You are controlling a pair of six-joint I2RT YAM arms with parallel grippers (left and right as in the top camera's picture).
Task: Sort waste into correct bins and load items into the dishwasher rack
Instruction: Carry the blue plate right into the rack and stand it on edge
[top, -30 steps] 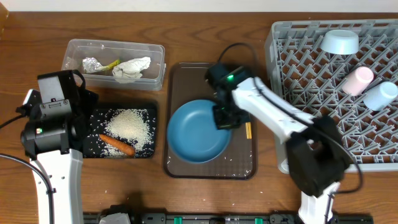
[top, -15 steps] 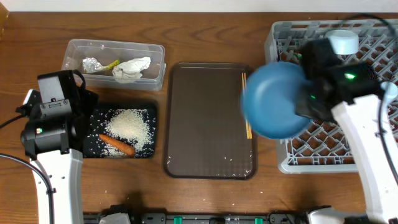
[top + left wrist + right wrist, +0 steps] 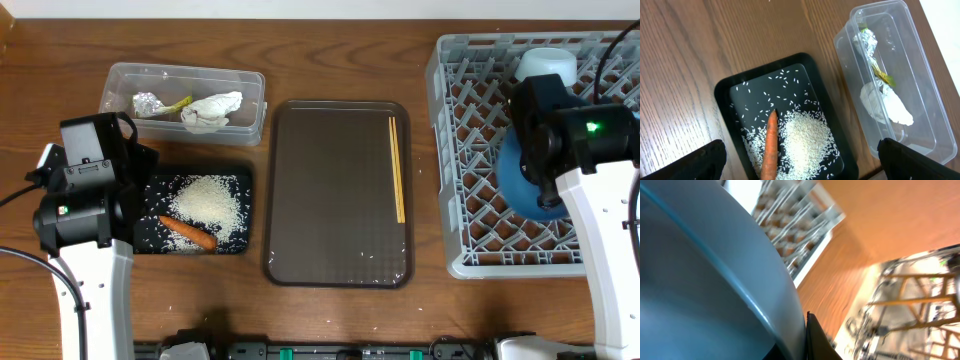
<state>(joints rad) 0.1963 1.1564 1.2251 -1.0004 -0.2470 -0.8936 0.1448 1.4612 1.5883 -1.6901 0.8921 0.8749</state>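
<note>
My right gripper [image 3: 535,165] is shut on the large blue plate [image 3: 520,190] and holds it tilted on edge over the grey dishwasher rack [image 3: 480,130]. In the right wrist view the plate [image 3: 700,280] fills the left side, pinched by a black finger [image 3: 810,332]. The light-blue bowl [image 3: 545,65] lies upside down at the rack's back. The cups are hidden behind the arm. The chopsticks [image 3: 397,165] lie on the brown tray [image 3: 330,200]. My left gripper [image 3: 800,167] is open above the black tray [image 3: 740,87], which holds rice [image 3: 807,137] and a carrot [image 3: 771,145].
The clear tub [image 3: 185,75] at the back left holds the foil ball [image 3: 147,102], the yellow-green wrapper [image 3: 178,103] and the white tissue [image 3: 212,110]. A few rice grains lie on the brown tray. The rack's front edge is near the table's front right.
My right gripper lifted the blue plate off the brown tray and carried it right, over the rack, turning it on edge. The chopsticks now lie uncovered. The left arm has not moved.
</note>
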